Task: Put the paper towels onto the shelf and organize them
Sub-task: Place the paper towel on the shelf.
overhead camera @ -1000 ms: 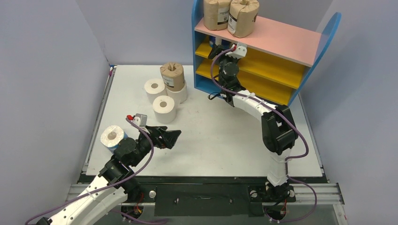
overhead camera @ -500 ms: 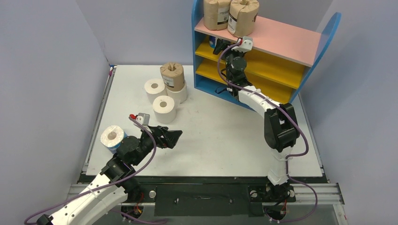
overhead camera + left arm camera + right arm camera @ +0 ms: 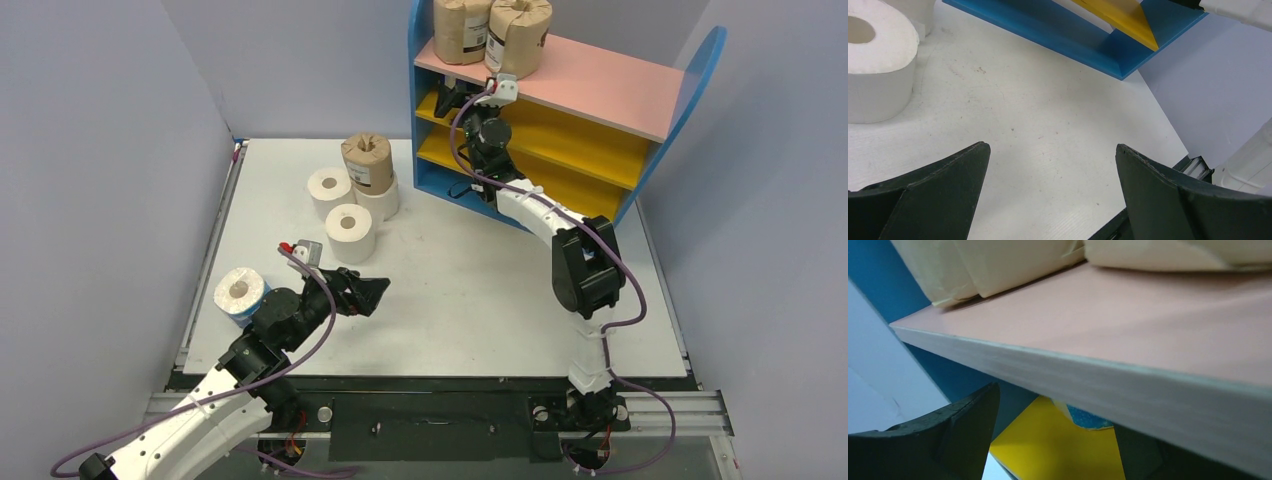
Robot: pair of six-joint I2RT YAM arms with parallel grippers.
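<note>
Rolls (image 3: 349, 232) at centre left look light and squashy, so pinch gently across the sides; left fingers (image 3: 948, 175) and right fingers (image 3: 963, 425) stand open.

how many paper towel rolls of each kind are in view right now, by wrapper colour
brown-wrapped rolls: 3
plain white rolls: 3
blue-and-white wrapped roll: 1
total: 7 in clear view; a blue scrap on the yellow board may be another

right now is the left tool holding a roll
No, the left tool stands open over the table with nothing in it.
</note>
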